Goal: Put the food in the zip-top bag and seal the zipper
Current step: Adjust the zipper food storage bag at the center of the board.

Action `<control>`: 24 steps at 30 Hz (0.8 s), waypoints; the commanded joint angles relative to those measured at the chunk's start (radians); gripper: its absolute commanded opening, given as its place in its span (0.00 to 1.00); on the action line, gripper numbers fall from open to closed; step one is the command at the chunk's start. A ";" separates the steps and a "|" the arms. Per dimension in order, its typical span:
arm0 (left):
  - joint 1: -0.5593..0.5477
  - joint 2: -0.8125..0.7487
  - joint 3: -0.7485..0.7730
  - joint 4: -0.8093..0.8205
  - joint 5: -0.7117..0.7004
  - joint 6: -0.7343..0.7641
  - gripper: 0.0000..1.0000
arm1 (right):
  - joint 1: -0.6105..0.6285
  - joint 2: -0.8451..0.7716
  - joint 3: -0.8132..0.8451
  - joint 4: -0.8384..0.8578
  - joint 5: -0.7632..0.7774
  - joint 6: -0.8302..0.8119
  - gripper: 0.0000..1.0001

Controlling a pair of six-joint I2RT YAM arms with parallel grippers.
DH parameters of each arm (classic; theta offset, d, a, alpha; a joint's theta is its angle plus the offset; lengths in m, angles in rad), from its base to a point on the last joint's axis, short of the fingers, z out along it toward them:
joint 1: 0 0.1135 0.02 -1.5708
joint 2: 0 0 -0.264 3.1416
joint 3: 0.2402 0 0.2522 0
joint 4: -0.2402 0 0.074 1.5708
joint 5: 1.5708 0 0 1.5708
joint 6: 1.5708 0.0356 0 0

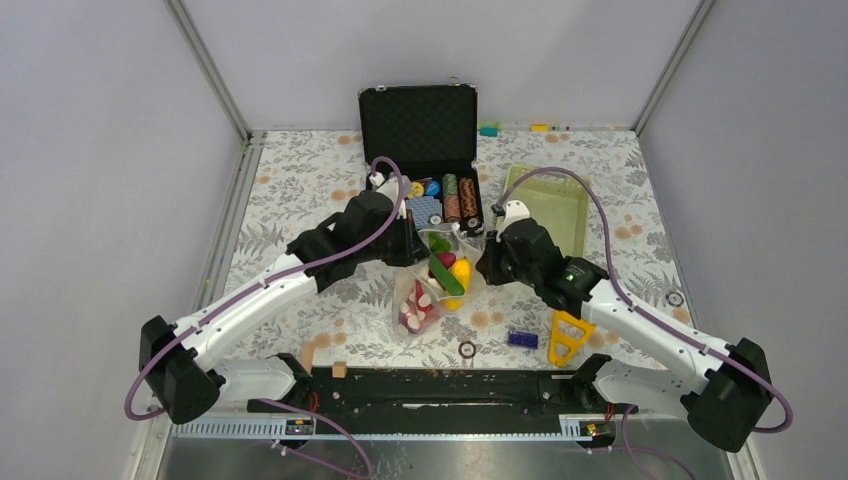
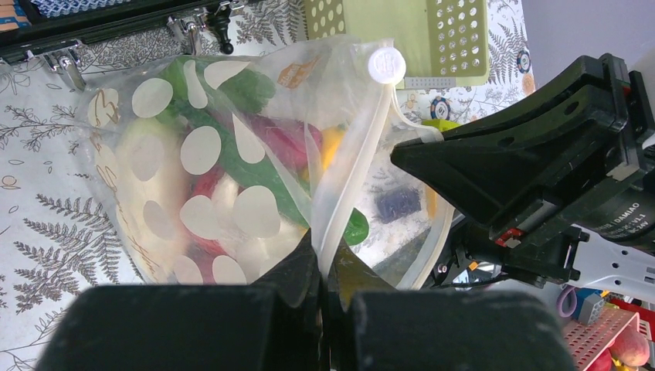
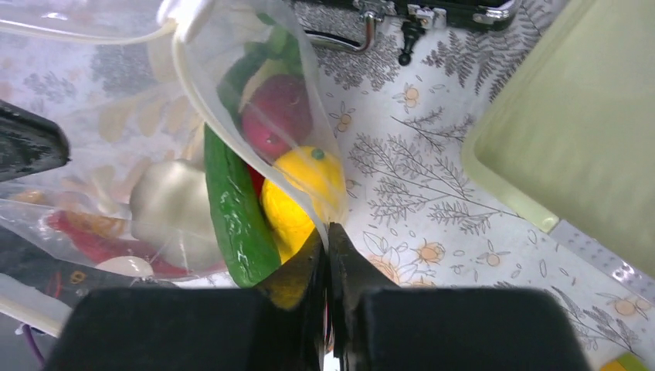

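Grey walls on all sides and a floral-print tabletop (image 1: 300, 190), with both arms reaching in to meet at the middle. Right between them sits the zip-top bag (image 1: 440, 275), just in front of an open black case (image 1: 418, 125) with poker chips (image 1: 458, 198) racked inside. The bag's top end is up by the grippers and its bottom end trails back toward the arm bases.

The left gripper (image 2: 323, 267) has its jaws squeezed together on the bag's mouth edge. You can see the pale zipper (image 2: 355, 170) running from a little white round tab (image 2: 386, 63) straight down into the pinch. A second strip bows away to the side, so the mouth is gaping there, not sealed.

The right gripper (image 3: 330, 239) is also closed, nipping the clear film on the other side, right next to the yellow piece.

The food (image 3: 235, 209) is all in the bag as far as I can see. There's a long green piece, a yellow lemon-looking one, a dark red round one, something white, and a red chili lower down.

Off to the right there's a pale green basket (image 1: 560, 205). Nearer the arm bases are a small purple block (image 1: 522, 339) and a yellow triangular thing (image 1: 568, 338).
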 commanded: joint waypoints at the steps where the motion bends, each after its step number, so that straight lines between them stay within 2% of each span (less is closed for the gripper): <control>1: 0.004 -0.043 0.010 0.091 0.008 -0.010 0.00 | -0.002 0.014 0.087 0.051 -0.076 -0.081 0.03; 4: 0.005 -0.062 -0.002 0.094 0.014 -0.017 0.00 | -0.003 0.037 0.164 0.052 -0.096 -0.112 0.02; 12: -0.006 -0.116 -0.062 0.192 0.067 -0.042 0.01 | -0.003 0.115 0.330 0.043 -0.333 -0.199 0.01; 20: -0.058 -0.091 -0.077 0.291 0.122 -0.044 0.12 | -0.004 0.202 0.429 -0.111 -0.378 -0.325 0.04; 24: -0.065 -0.059 -0.076 0.301 0.150 -0.048 0.17 | -0.003 0.229 0.433 -0.135 -0.397 -0.378 0.04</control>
